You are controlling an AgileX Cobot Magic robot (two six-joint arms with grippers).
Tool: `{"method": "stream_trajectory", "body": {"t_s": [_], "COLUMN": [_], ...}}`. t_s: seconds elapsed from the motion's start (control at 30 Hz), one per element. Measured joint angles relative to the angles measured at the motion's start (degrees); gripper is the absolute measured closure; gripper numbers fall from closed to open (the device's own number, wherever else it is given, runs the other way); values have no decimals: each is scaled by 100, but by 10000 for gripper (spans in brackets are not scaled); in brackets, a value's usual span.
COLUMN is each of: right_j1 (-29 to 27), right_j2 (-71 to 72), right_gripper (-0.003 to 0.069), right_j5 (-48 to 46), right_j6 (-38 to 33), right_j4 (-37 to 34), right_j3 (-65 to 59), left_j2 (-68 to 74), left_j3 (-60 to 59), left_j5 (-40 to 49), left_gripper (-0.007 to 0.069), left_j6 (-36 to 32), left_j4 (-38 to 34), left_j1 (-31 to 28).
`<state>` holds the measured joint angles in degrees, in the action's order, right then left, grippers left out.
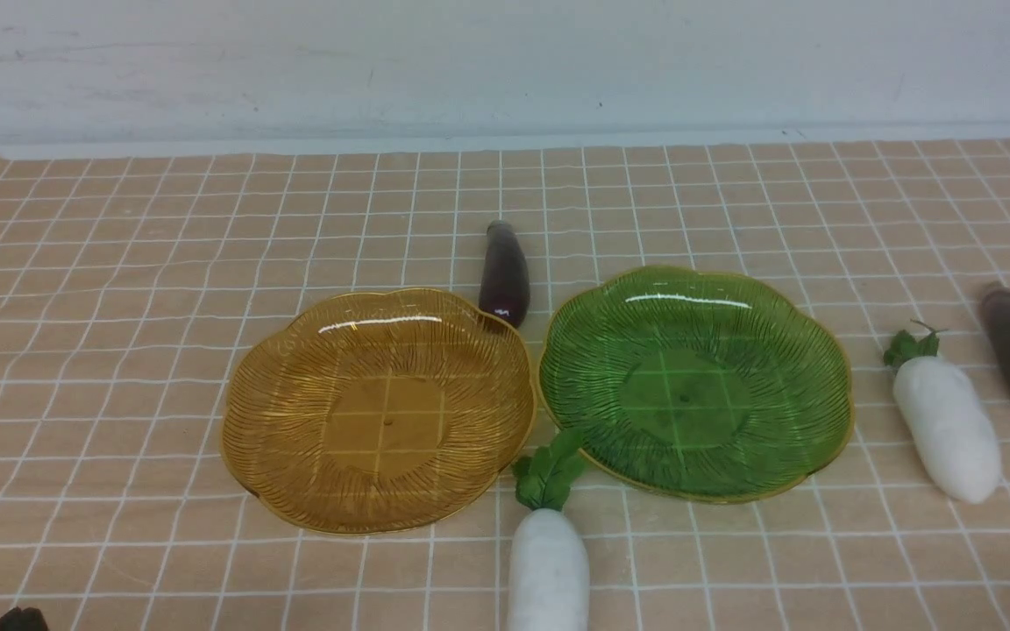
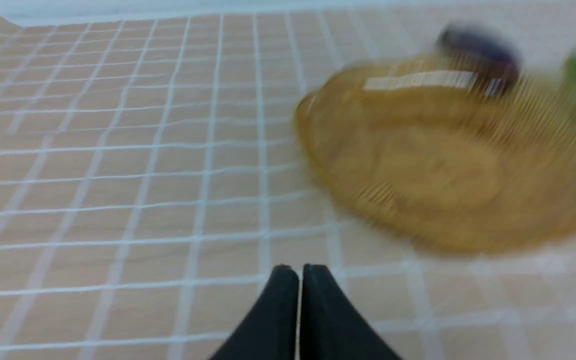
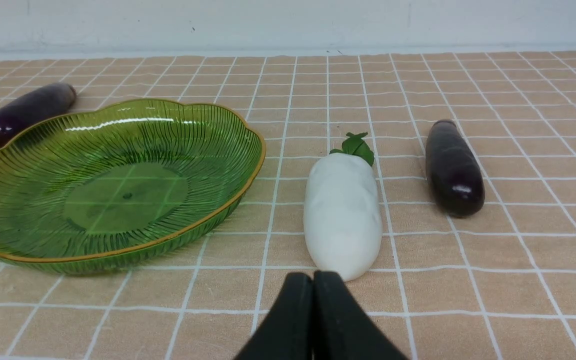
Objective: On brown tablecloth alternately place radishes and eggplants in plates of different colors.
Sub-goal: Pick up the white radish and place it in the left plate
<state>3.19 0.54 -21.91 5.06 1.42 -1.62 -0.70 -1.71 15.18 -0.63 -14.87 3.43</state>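
Radishes [image 1: 948, 425] [image 1: 549, 574] look plump, white and leafy-topped; left jaws and right jaws are closed, gripping nothing.

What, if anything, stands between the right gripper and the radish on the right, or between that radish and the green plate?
Nothing visible: only bare tablecloth separates the radish from the right gripper and green plate.
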Motion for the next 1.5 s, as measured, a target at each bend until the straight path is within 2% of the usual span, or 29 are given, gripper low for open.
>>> {"method": "stream_trajectory", "body": {"t_s": [0.13,0.23,0.27,0.4,0.5,0.63,0.73,0.9,0.93,1.03,1.1,1.13,1.23,1.27,1.33,1.43,1.5], "right_j1": [0,0,0,0,0,0,0,0,0,0,0,0,0,0,0,0,0], "right_j2": [0,0,0,0,0,0,0,0,0,0,0,0,0,0,0,0,0], "right_gripper": [674,674,674,674,674,674,674,674,674,674,674,674,674,674,674,674,674], "right_j5": [0,0,0,0,0,0,0,35,67,594,1033,1071,1473,1487,1555,1602,1624], "right_j6": [0,0,0,0,0,0,0,67,101,393,603,618,792,797,818,794,773], "right_j4": [0,0,0,0,0,0,6,-142,-269,-1179,-1859,-1859,-2807,-2919,-3377,-3644,-3664], "right_j3": [0,0,0,0,0,0,0,0,0,-16,-16,-16,-16,-16,-16,-16,-16], "left_j2": [0,0,0,0,0,234,888,2821,2996,4302,4856,4931,5874,5957,6252,6426,6612], "left_j3": [-2,-2,-2,67,364,1530,2384,3677,3768,3993,4033,4040,4073,4086,4186,4387,4673], "left_j5": [-637,-1139,-1602,-2502,-2530,-1875,-838,2174,2520,3721,4034,4034,4200,4200,4156,3923,3900], "left_gripper": [628,628,628,628,628,628,628,628,628,628,628,628,628,628,628,628,628], "left_j6": [442,494,512,567,513,-123,-726,-1110,-1121,-1146,-1146,-1146,-1153,-1153,-1144,-793,-246], "left_j4": [-1250,-1869,-2265,-2839,-2876,-2452,-2216,-1651,-1557,-1082,-859,-830,-552,-534,-501,-495,-348], "left_j1": [0,0,0,0,0,0,0,0,0,0,0,0,48,62,328,1197,2027]}}
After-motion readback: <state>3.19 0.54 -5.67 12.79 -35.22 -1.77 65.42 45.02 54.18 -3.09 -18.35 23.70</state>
